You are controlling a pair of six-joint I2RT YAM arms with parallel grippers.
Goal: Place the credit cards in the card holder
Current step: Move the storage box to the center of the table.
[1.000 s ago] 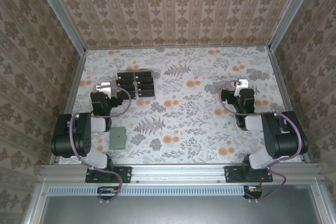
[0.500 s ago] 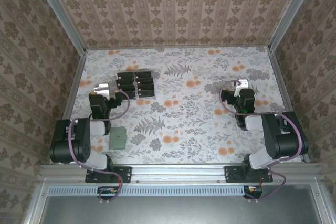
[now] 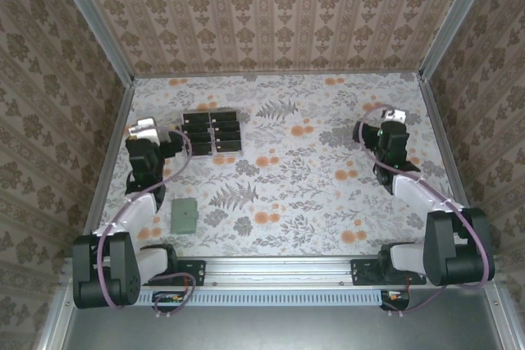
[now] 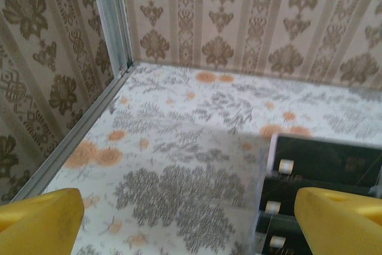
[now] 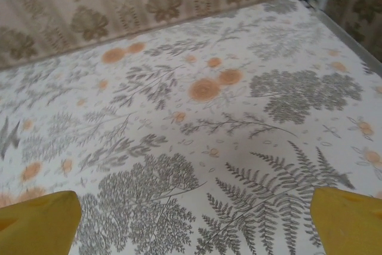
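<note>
Left wrist view, hand: the left gripper [image 4: 190,224] is spread to its full width with nothing between its yellow fingertips [image 4: 37,218], which sit at the two bottom corners of the view.
Left wrist view, under the hand: bare floral table [image 4: 173,147] lies between the fingertips.
Left wrist view, right of the hand: the credit cards [image 4: 325,160], black, lie in rows in a clear tray [image 4: 265,177] just beside the right fingertip, not touched by it.
Left wrist view, beyond: an aluminium post [image 4: 110,22] marks the far-left corner between the papered walls [image 4: 239,16].
Top external, left arm: the hand is at the far left of the table, just left of the tray. The forearm runs back toward the near edge, and the elbow is folded low beside the base at the near-left corner.
Right wrist view, hand: the right gripper [image 5: 192,222] is also fully spread and holds nothing, with floral table below it.
Top external, right arm: the hand points toward the far-right corner. The forearm slants back to an elbow folded low at the near-right edge.
Top external, cards: they fill the tray in two columns, left of the table's middle.
Top external, card holder: the card holder [image 3: 183,215], sage green, lies flat near the left arm's base. It is well apart from the cards and from both hands.
</note>
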